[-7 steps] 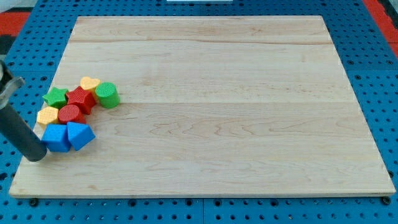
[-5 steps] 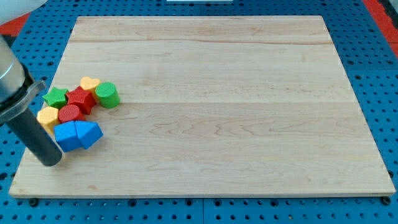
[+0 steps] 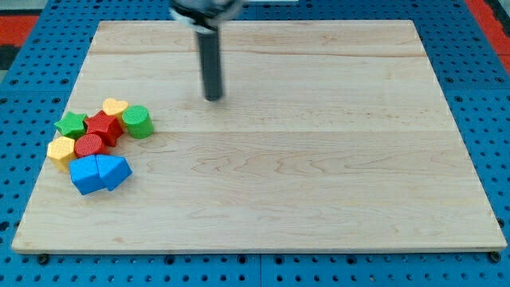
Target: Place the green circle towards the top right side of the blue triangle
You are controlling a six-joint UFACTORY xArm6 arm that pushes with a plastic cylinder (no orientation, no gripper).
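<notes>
The green circle (image 3: 137, 121) sits at the right end of a cluster at the board's left side. The blue triangle (image 3: 115, 171) lies below it at the cluster's bottom, touching a blue block (image 3: 85, 174) on its left. My tip (image 3: 213, 97) is well to the upper right of the green circle, apart from all blocks, in the upper middle of the board.
The cluster also holds a yellow heart (image 3: 115, 107), a red star (image 3: 103, 126), a green star (image 3: 72, 123), a red circle (image 3: 89, 145) and a yellow block (image 3: 60, 149). The wooden board (image 3: 319, 159) lies on a blue pegboard.
My tip has moved from the lower left beside the blue blocks up and right to the upper middle of the board. The two blue blocks were pushed slightly right.
</notes>
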